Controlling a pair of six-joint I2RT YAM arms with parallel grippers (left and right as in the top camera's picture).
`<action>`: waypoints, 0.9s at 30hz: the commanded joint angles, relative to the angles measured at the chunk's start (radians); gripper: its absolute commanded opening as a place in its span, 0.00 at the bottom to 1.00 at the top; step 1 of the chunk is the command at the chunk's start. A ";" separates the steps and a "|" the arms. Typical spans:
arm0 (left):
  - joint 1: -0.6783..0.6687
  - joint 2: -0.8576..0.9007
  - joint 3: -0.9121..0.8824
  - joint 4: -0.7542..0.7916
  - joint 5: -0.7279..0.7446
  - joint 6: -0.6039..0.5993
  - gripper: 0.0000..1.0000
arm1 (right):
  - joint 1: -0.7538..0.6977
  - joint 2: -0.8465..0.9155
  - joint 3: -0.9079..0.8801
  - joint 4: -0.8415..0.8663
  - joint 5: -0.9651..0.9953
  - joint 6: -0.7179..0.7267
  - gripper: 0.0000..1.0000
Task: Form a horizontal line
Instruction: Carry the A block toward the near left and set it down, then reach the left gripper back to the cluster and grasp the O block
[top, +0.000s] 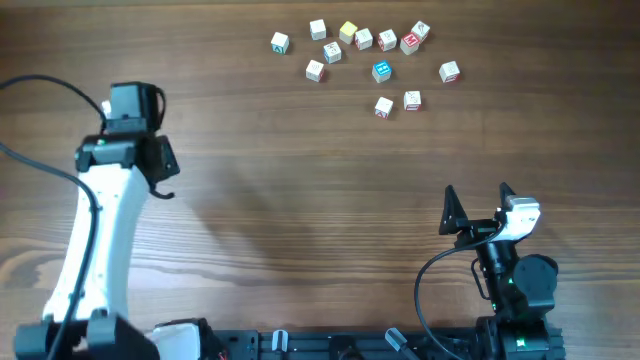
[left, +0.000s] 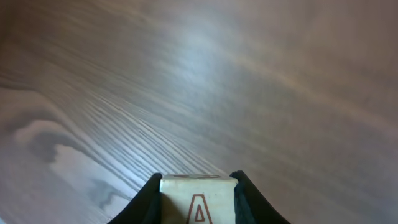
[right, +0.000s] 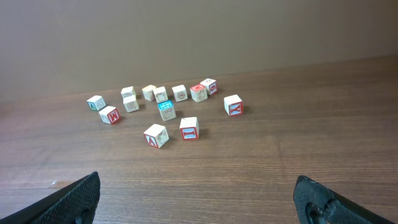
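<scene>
From overhead, about a dozen small pale wooden letter cubes (top: 315, 70) are seen scattered at the far side of the brown wooden table (top: 300, 200). Among them the horizontal line (top: 387, 41) is only roughly begun. About four cubes are set in a loose, slightly slanted row, the cube at its right end red-faced. The others are spread around it, among them a cube with a teal top face (top: 381, 70). The white left arm (top: 100, 200) is held well apart from the cubes, and its jaws cannot be made out from above. The right gripper (top: 477, 192) is kept near the robot's side of the table, its jaws spread wide with nothing between them.

In the left wrist view, the left gripper (left: 198, 178) is seen closed on a pale wooden cube with a red letter A (left: 199, 205). Only bare table is shown ahead of it.

In the right wrist view, the group is framed between the wide, empty fingers and lies well ahead. The row is seen at the back of the group, uneven rather than edge to edge.

The task is judged to be at an early stage. The held cube is not yet placed, and most cubes are left to be aligned.
</scene>
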 joint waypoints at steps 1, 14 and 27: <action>0.075 0.079 -0.010 0.013 0.264 0.257 0.04 | -0.005 -0.003 0.001 0.002 0.018 0.002 1.00; 0.113 0.331 -0.010 0.175 0.245 0.581 0.04 | -0.005 -0.003 0.001 0.002 0.018 0.002 1.00; 0.159 0.399 -0.010 0.212 0.335 0.580 0.30 | -0.005 -0.003 0.001 0.002 0.018 0.001 0.99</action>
